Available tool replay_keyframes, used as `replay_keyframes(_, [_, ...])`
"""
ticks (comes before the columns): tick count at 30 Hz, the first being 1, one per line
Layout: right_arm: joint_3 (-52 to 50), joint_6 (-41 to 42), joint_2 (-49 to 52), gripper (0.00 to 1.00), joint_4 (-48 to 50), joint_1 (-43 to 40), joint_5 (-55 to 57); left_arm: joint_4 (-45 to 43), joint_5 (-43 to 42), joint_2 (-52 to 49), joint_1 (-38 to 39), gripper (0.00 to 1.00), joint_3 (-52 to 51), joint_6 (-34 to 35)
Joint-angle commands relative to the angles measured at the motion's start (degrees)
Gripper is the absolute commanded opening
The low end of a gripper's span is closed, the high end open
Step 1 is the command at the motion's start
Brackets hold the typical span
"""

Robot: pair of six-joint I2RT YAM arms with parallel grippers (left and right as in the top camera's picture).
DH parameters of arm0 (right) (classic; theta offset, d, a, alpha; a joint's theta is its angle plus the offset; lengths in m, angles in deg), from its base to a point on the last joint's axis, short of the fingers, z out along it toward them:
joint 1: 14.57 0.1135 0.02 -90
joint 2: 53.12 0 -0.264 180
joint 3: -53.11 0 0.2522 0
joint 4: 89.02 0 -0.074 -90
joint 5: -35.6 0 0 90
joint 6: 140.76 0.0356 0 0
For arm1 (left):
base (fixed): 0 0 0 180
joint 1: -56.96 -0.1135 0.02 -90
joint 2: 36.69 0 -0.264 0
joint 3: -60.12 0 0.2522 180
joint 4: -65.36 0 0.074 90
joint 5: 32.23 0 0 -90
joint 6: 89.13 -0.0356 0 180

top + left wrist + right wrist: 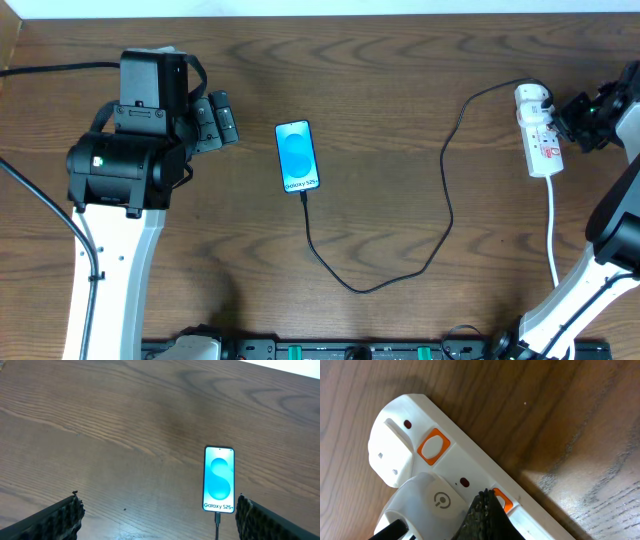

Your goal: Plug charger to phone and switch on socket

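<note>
Charger [447, 200] first: a long thin black cable with a white adapter at one end, lying in a loose loop on the brown wood-grain counter [400, 60]. Its small plug tip meets the lower short edge of the phone [297, 155]. The phone is a small rectangular smartphone with dark edges and a bright blue screen reading "Galaxy S25", flat and face up near the middle of the counter. From the phone the cable runs toward the near edge, curves round and climbs to the rounded white adapter [432, 502].

The adapter is seated in the socket [541, 135], a narrow white plastic power strip at the far right of the counter, well apart from the phone. A white cord [553, 230] leaves the strip's near end. One orange-red switch [433, 446] sits by the strip's rounded end, and a second switch [504, 502] sits just beside the adapter.

The right hand [484, 499] has its fingers pressed together into one dark ribbed wedge. Its tip is at the second switch, though I cannot tell whether it touches. The left hand [226, 121] is spread wide with nothing held between its fingers. It lies left of the phone and apart from it.
</note>
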Motion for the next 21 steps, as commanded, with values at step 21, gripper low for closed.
replay_keyframes(21, [-1.64,5.42,2.08,0.01,-2.54,6.21,-5.84,1.03,-0.07,0.20,0.09,0.98,0.00,-0.07])
